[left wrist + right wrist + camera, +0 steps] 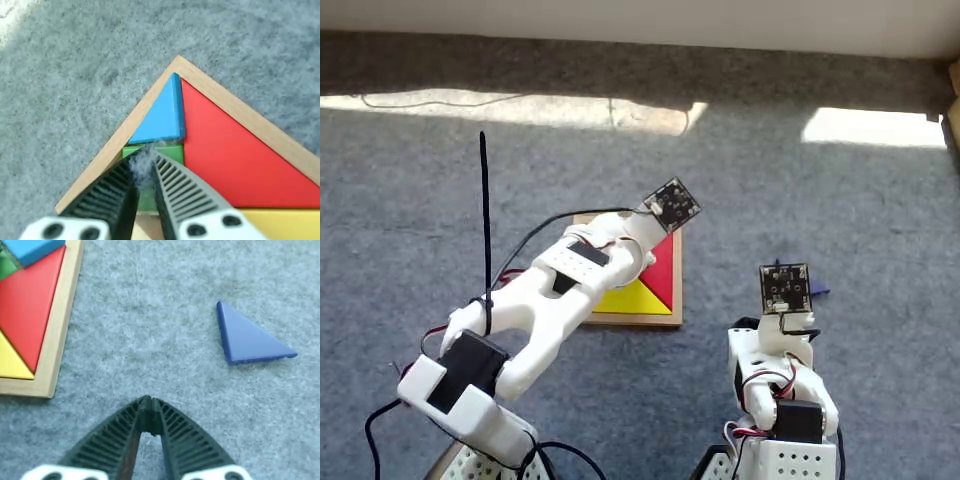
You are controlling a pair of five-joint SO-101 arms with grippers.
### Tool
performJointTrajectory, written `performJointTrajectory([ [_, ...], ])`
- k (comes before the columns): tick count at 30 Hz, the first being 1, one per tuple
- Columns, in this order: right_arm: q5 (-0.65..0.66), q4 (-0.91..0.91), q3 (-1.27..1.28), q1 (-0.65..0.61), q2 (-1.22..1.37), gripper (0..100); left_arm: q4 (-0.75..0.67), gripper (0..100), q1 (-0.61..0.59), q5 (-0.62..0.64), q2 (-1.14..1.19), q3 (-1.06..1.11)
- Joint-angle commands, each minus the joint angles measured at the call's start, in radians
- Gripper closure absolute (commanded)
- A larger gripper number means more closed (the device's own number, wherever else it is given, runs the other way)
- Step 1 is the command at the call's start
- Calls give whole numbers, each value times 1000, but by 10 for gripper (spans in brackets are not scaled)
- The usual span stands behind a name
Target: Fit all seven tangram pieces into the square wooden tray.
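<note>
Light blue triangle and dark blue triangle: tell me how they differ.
Place: the light blue triangle lies in a corner of the wooden tray, beside the red triangle; the dark blue triangle lies on the grey carpet outside it. Claws: the left claw is close at the light blue triangle's edge; the right claw is well apart from the dark blue triangle. Both are flat blue triangles.
</note>
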Motion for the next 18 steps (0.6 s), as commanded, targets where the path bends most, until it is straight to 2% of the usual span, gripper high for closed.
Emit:
performJointTrajectory([
  [1, 11, -24, 85, 12, -16, 988, 9, 993, -13, 9, -104, 4],
  [3, 11, -24, 85, 12, -16, 988, 8, 993, -8, 14, -170, 54],
  [8, 11, -25, 85, 12, -16, 988, 5, 991, -4, 129, -334, 157],
  [11, 11, -25, 85, 12, -16, 988, 5, 993, -15, 137, -420, 196],
  [16, 23, -58, 85, 101, -16, 986, 5, 991, -94, 135, -593, 288],
  [18, 97, -71, 85, 127, -16, 986, 6, 989, -140, 135, -659, 318],
])
